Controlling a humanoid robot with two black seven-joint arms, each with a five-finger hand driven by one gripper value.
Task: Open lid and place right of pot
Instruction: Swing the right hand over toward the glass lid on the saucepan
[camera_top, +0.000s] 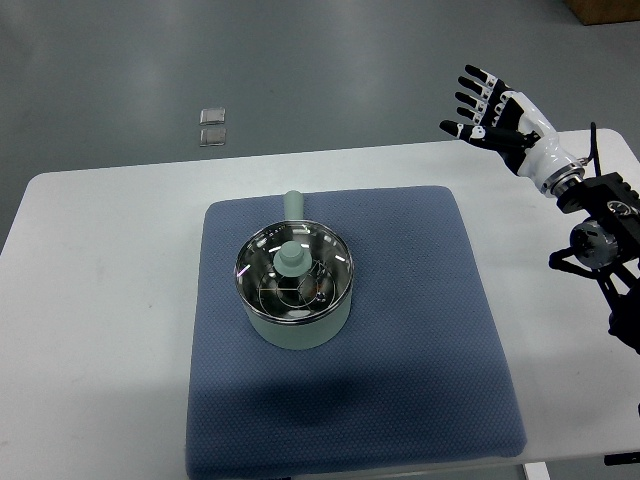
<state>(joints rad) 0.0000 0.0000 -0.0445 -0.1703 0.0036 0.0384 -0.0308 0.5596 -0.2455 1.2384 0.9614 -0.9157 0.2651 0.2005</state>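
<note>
A pale green pot (296, 322) stands in the middle of a blue mat (350, 400), its handle pointing away toward the table's far side. A glass lid (268, 268) with a metal rim and a green knob (293, 259) sits closed on the pot. My right hand (486, 108) hovers high at the upper right, well off the mat and far from the pot, fingers spread and holding nothing. Its arm comes in from the right edge. The left arm does not show.
The mat lies on a white table (100, 300). The right arm's black joints (600, 240) hang over the table's right side. Two small shiny squares (212, 125) lie on the grey floor beyond the table.
</note>
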